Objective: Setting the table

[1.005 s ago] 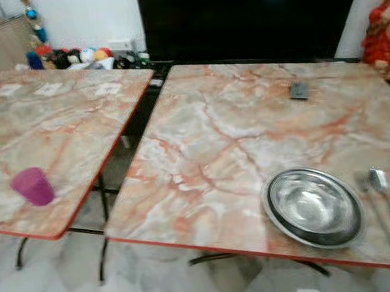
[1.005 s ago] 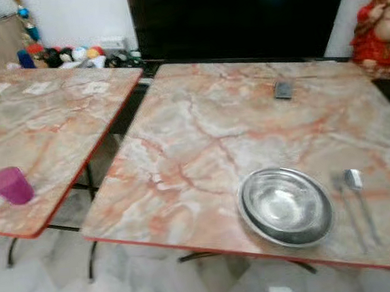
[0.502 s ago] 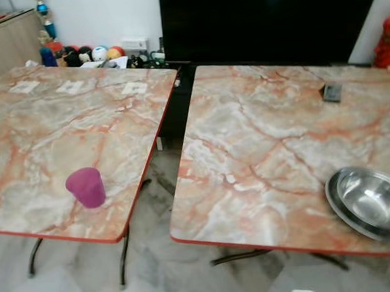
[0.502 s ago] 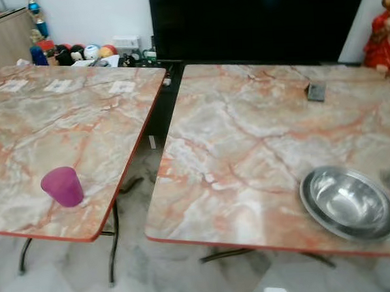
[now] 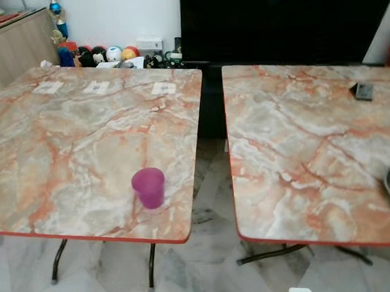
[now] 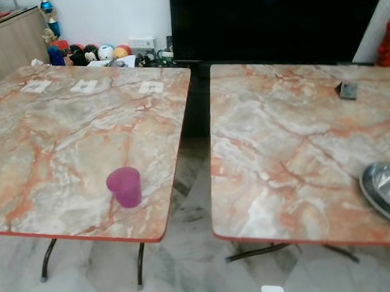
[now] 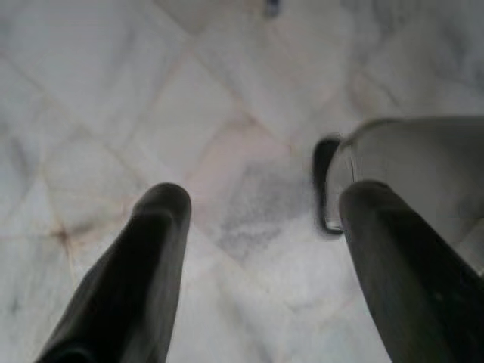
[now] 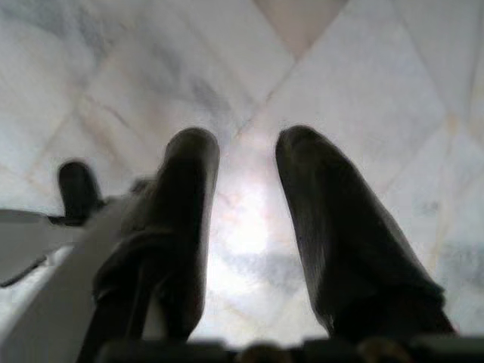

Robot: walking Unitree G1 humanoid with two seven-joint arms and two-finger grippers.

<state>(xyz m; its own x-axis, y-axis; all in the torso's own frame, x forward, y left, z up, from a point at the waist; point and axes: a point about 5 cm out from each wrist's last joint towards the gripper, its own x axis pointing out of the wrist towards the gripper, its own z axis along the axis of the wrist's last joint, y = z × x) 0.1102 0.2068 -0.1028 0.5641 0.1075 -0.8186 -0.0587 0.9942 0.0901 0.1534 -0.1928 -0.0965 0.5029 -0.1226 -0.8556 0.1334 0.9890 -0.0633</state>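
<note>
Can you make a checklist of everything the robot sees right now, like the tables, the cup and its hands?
Surface: two marble-patterned tables, a gap between them.
Job's things: purple cup upright on left table; steel bowl at right table's edge of view.
Clutter: small dark object on right table; paper slips on left table.
Grippers: left gripper open and right gripper open, over floor.
Cables: nothing seen.
Surroundings: toys, black screen, tiled floor.

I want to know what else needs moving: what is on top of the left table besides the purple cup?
On the left table, behind the purple cup, three small white paper squares lie along the far edge. Any print on them is too small to read.
</note>
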